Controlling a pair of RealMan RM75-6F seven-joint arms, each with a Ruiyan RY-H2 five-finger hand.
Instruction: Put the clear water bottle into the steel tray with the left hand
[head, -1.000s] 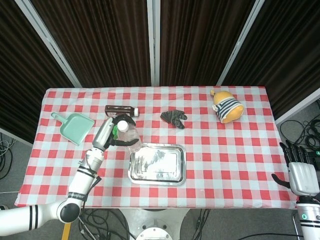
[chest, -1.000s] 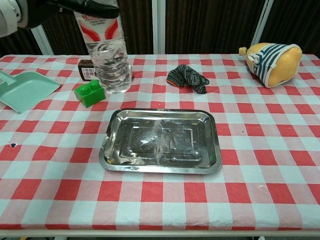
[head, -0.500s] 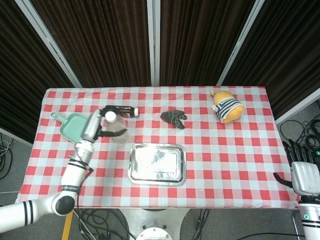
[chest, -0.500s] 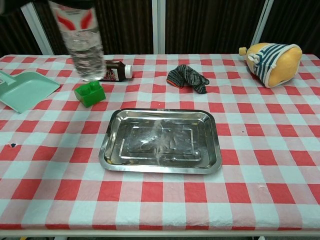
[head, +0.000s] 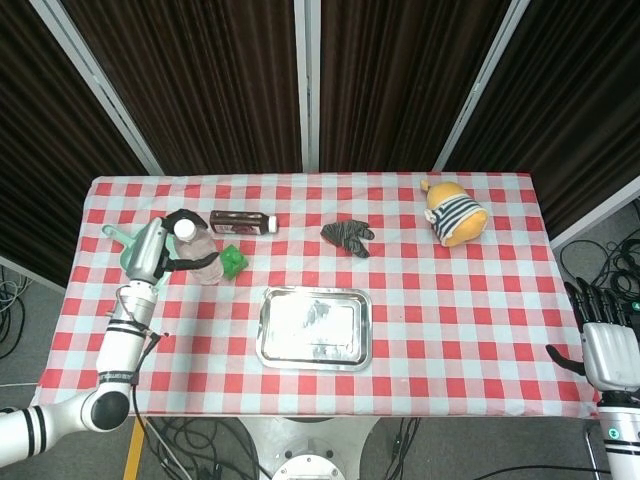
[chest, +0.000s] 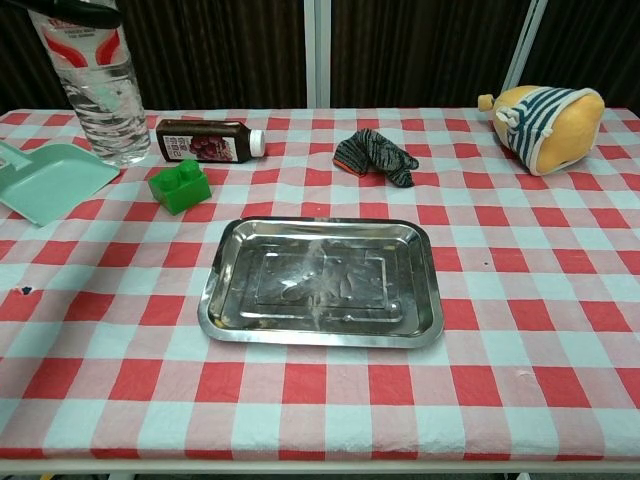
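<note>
My left hand (head: 163, 256) grips the clear water bottle (head: 203, 258) near its neck and holds it upright at the table's left side, by the dustpan. In the chest view the bottle (chest: 101, 95) hangs at the far left with dark fingers (chest: 75, 12) around its top. It shows a red-and-white label and water inside. The steel tray (head: 266, 330) lies in the middle near the front edge, nothing in it, well to the right of the bottle; its rim (chest: 213, 292) shows in the chest view too. My right hand (head: 606, 350) hangs off the table's right side, holding nothing.
A brown bottle (chest: 205, 141) lies on its side behind a green block (chest: 179, 186). A mint dustpan (chest: 45, 180) sits at the left edge. A dark cloth (chest: 375, 155) and a striped plush toy (chest: 545, 115) lie toward the back right.
My left hand has carried the bottle leftward, from beside the tray's back left corner to the dustpan's side. The right hand has stayed put.
</note>
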